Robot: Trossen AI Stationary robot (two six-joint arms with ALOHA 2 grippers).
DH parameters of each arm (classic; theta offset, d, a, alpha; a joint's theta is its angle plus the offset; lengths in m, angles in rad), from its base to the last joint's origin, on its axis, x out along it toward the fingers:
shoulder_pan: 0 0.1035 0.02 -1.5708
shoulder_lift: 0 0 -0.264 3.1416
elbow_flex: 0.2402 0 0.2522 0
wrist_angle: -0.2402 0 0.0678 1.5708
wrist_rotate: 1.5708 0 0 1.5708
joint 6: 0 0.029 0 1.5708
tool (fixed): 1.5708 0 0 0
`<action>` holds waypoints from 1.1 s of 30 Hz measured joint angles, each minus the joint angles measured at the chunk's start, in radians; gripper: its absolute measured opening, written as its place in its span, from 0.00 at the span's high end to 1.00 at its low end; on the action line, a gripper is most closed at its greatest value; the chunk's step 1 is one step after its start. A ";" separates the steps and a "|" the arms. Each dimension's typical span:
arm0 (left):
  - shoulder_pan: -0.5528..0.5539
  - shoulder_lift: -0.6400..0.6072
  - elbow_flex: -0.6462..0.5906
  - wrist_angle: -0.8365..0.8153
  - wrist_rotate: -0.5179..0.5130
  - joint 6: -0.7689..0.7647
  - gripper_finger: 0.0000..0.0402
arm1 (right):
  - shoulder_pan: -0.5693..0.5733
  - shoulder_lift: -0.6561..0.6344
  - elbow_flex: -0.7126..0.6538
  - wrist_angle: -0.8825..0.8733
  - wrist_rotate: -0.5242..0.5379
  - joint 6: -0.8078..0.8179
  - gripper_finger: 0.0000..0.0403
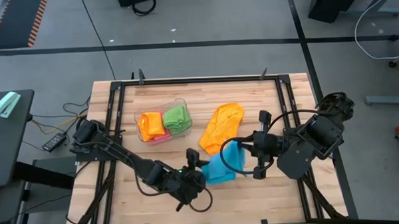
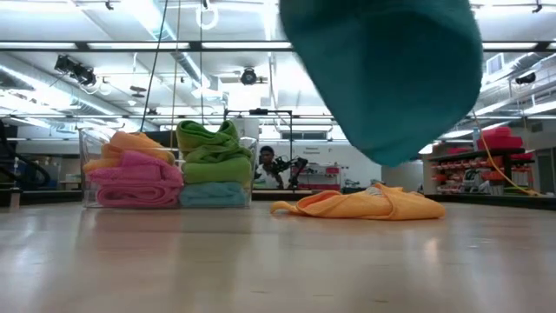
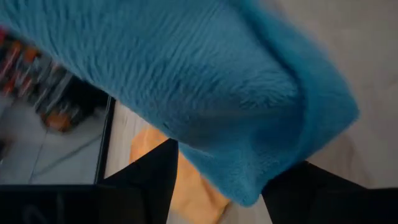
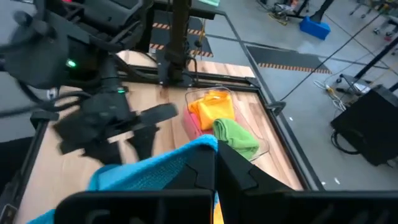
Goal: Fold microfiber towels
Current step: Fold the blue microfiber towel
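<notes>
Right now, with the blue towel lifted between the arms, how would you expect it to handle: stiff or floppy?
Probably floppy: the blue towel sags off the table from the right gripper, which is shut on its edge. Likely light, since that pinch alone seems to carry it. Its fuzzy pile should resist slipping. The left gripper is open beside it.

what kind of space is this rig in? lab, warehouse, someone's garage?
Most likely a robotics lab or workshop. The wooden table stands on a grey floor with hazard-striped tape, cables trail across it, and the low view shows strip lights and stocked shelves behind.
</notes>
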 joint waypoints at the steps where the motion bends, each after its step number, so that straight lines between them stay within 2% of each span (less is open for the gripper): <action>1: 0.002 0.000 0.000 0.022 0.007 0.017 0.46 | 0.000 0.000 0.000 0.000 0.001 0.008 0.98; 7: 0.040 0.003 0.000 0.034 0.030 0.016 0.45 | -0.016 0.004 0.000 0.001 0.010 0.033 0.98; 10: 0.063 0.003 0.000 0.034 0.030 -0.041 0.49 | -0.021 0.004 0.000 0.001 0.025 0.027 0.98; 13: 0.075 0.003 0.000 0.020 0.038 -0.072 0.59 | -0.022 0.004 0.000 0.001 0.025 0.018 0.98; 18: 0.069 0.003 0.000 -0.012 0.047 -0.086 0.89 | -0.021 0.004 0.000 -0.018 0.025 0.019 0.98; 20: 0.051 0.000 0.000 -0.044 0.054 -0.102 0.96 | -0.021 0.004 0.000 -0.052 0.021 0.040 0.98; 24: -0.015 -0.034 0.000 -0.113 0.058 -0.180 0.94 | -0.013 0.002 -0.016 -0.128 -0.063 0.103 0.98; 33: -0.162 -0.165 0.001 -0.157 0.060 -0.374 0.97 | 0.088 0.004 -0.133 -0.120 -0.248 0.199 0.98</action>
